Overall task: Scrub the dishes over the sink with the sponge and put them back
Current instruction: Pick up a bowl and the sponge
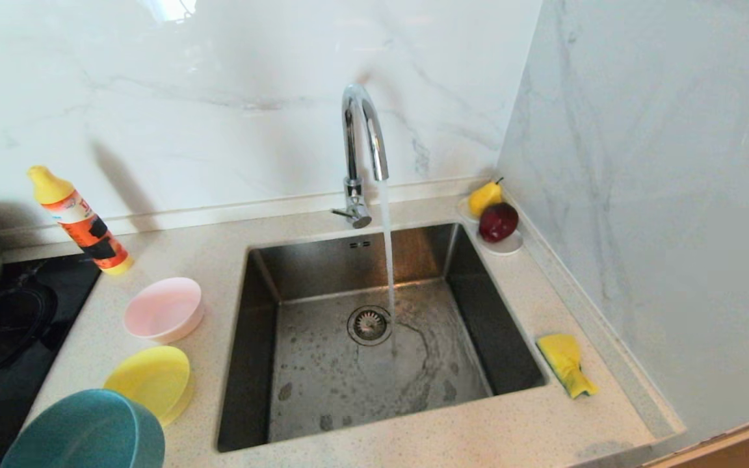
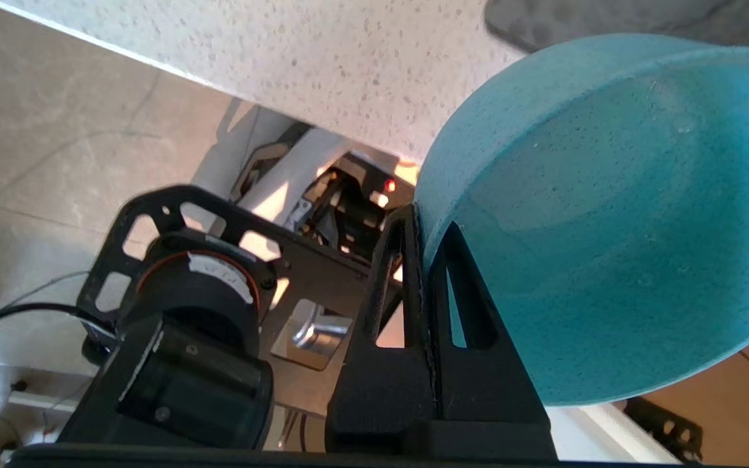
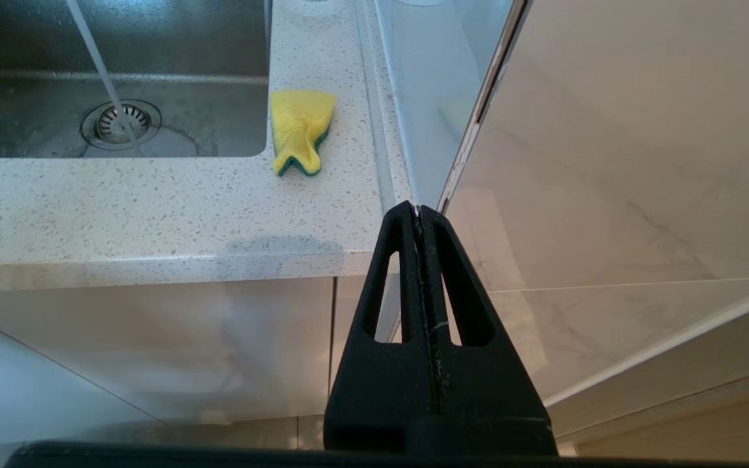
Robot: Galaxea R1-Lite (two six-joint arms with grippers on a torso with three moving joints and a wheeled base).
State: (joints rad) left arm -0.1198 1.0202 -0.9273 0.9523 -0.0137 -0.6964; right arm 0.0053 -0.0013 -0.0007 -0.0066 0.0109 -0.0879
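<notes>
While my left gripper [image 2: 428, 224] pinches the light blue plastic bowl's [image 2: 608, 221] rim, I keep it level towards the dark hob beyond.

The right gripper [image 3: 419, 209] hangs in front of the counter's [image 3: 153, 214] front edge, below its top, its two black fingers [image 3: 443, 312] pressed together with nothing between them. Beyond the fingertips and off to one side, the sponge [image 3: 299, 130] lies on the counter just beside the sink [image 3: 173, 97]. Farther that way, water falls by the drain strainer [image 3: 118, 121].
</notes>
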